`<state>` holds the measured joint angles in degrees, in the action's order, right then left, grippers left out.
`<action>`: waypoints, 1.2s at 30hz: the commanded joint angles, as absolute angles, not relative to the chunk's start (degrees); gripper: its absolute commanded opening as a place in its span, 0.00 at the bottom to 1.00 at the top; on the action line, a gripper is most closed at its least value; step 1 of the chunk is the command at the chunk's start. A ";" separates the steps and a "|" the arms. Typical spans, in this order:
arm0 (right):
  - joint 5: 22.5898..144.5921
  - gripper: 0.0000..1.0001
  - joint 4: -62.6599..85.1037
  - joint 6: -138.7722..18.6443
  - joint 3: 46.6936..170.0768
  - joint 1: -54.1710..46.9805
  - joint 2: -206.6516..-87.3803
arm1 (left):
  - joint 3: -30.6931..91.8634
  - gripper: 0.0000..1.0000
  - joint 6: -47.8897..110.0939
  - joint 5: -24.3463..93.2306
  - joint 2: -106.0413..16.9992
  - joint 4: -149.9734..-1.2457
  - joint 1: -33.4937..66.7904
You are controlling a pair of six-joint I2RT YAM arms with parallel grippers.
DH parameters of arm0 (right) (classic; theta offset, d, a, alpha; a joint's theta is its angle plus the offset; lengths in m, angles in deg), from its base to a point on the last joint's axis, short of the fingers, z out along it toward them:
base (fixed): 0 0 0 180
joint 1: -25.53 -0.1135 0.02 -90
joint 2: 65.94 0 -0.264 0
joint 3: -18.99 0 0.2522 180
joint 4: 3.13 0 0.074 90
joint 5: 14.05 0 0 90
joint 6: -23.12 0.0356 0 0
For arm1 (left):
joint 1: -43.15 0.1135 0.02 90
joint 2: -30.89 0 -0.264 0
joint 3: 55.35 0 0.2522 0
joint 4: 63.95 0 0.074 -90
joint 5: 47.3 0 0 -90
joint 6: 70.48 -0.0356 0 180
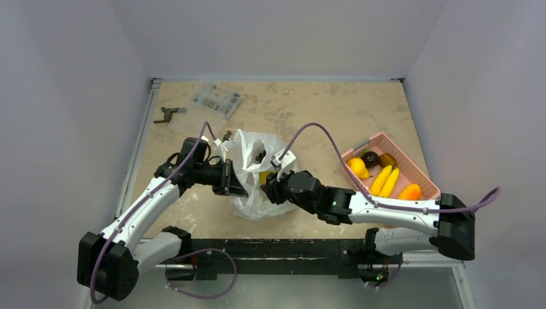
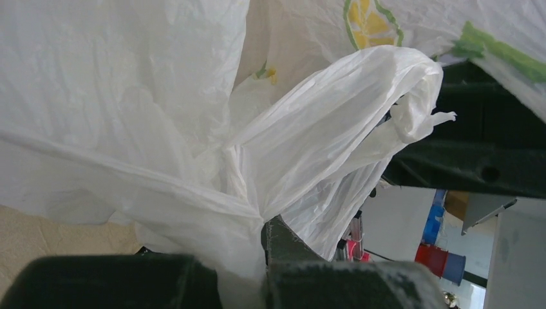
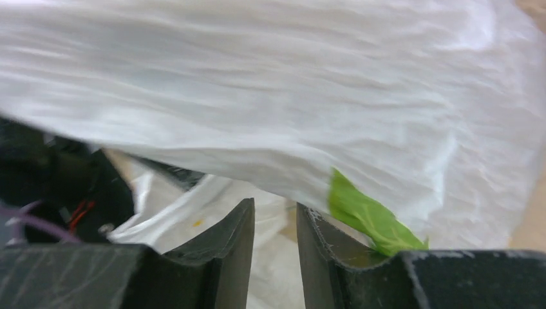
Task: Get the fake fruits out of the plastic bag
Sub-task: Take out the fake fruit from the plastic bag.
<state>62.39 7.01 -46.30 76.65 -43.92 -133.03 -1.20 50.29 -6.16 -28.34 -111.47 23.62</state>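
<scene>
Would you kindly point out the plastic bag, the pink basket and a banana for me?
plastic bag point(image 1: 254, 205): top view, lower white bulge.
pink basket point(image 1: 412, 162): top view, right rim.
banana point(image 1: 381, 179): top view, its middle.

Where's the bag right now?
In the top view the bag lies mid-table between the left gripper and right gripper, left of the pink basket. The left gripper pinches its edge.

Pale grey walls point(image 1: 64, 96) on three sides, mottled beige tabletop point(image 1: 322, 109), even soft light
</scene>
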 commanded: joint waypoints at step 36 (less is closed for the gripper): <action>44.28 0.45 -21.67 -38.29 65.86 -35.73 -142.95 | -20.66 0.00 73.89 34.17 -22.48 -98.30 3.95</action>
